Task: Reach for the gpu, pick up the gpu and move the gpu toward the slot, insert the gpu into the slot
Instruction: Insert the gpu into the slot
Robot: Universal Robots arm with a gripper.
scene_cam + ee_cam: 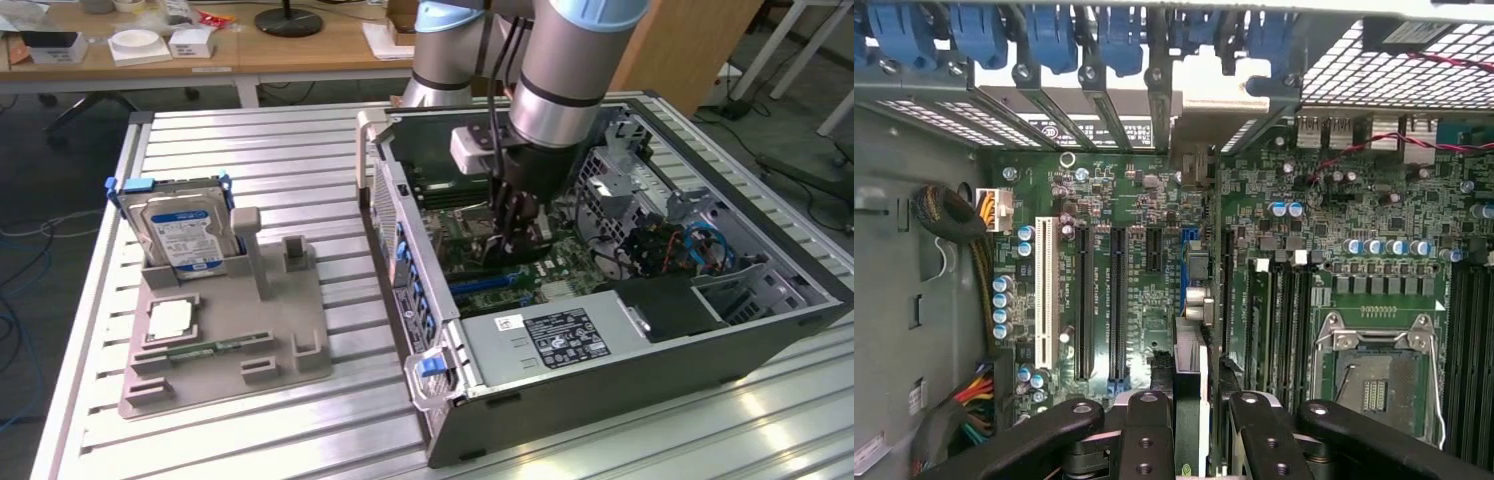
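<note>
My gripper (514,240) reaches down into the open computer case (787,330) and is shut on the gpu (518,222), a thin dark card held upright. In the wrist view the gpu (1192,345) appears edge-on between my two black fingers (1146,430), with its silvery bracket end (1194,165) toward the case's rear openings. The card stands right over the blue slot (1183,262) of the green motherboard (1354,215). Part of a blue connector strip (487,285) lies just below the gripper. Whether the card's edge is seated in the slot is hidden.
A silver processor socket (1379,370) and dark memory strips (1279,320) lie close beside the card. A white connector (1044,290) and cable bundles (974,260) sit on its other side. Outside the case, a blue-labelled hard drive (187,235) stands in a grey fixture (227,340).
</note>
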